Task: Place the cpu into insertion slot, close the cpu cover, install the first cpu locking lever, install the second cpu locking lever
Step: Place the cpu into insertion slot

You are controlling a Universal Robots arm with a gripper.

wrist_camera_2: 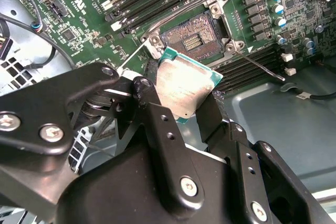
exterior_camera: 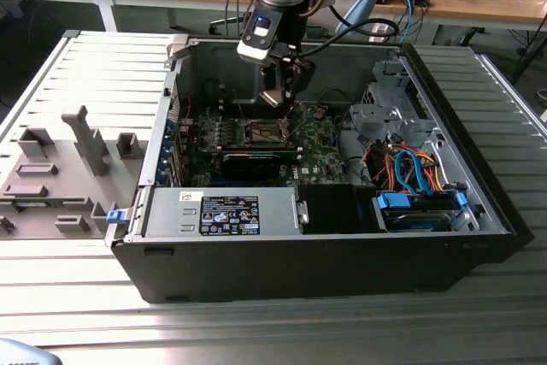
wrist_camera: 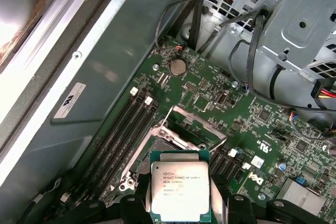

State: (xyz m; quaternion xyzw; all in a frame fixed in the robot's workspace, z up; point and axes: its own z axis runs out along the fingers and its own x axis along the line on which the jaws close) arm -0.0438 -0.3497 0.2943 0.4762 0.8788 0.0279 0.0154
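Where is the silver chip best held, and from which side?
By two opposite thin edges of the chip, coming from its metal-top side, as the hand grips it now: it is flat and square, so those edges are parallel.

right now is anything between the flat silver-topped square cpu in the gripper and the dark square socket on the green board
Nothing visible does. The gripper holds the flat silver-topped cpu near the dark square insertion slot. In the second wrist view the slot's contacts lie bare, with only open air between the two.

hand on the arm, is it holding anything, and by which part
The hand holds the cpu, clamped by two opposite edges, clear of the insertion slot.
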